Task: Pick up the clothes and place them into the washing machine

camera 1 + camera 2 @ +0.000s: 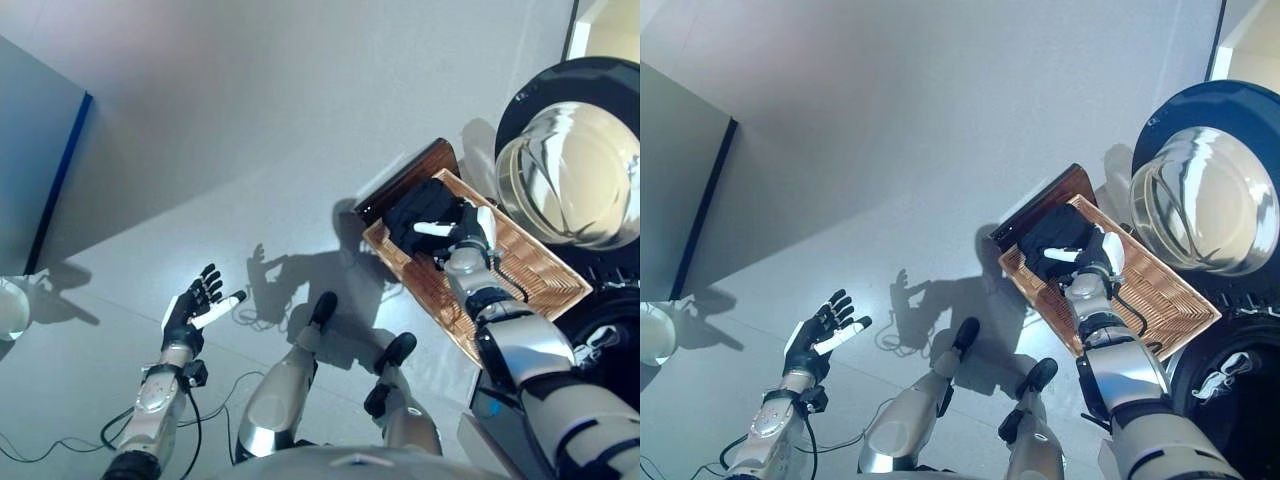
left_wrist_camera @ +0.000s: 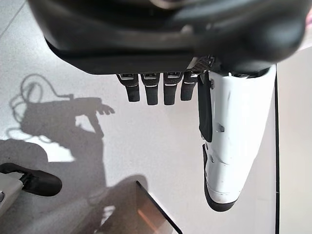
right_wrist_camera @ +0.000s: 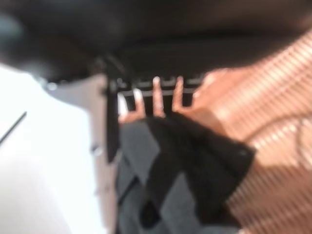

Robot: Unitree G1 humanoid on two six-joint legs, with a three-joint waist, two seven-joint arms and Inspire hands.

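Note:
Dark clothes [image 1: 415, 215] lie in the far-left end of the shallow wicker basket [image 1: 540, 275], which rests on a low dark brown box [image 1: 405, 178] beside the washing machine's open drum [image 1: 570, 170]. My right hand [image 1: 468, 238] is down in the basket with its white thumb stretched across the clothes and its fingers on them. In the right wrist view the dark cloth [image 3: 195, 165] lies just past the fingers, over the wicker. My left hand [image 1: 190, 310] hangs open and empty over the grey floor, far to the left of the basket; it also shows in the left wrist view [image 2: 234, 126].
A grey panel with a blue edge [image 1: 60, 170] stands at the left. A white round object [image 1: 10, 305] sits at the left edge. The washing machine's dark front [image 1: 610, 320] is close by my right arm. Open grey floor lies between my left hand and the basket.

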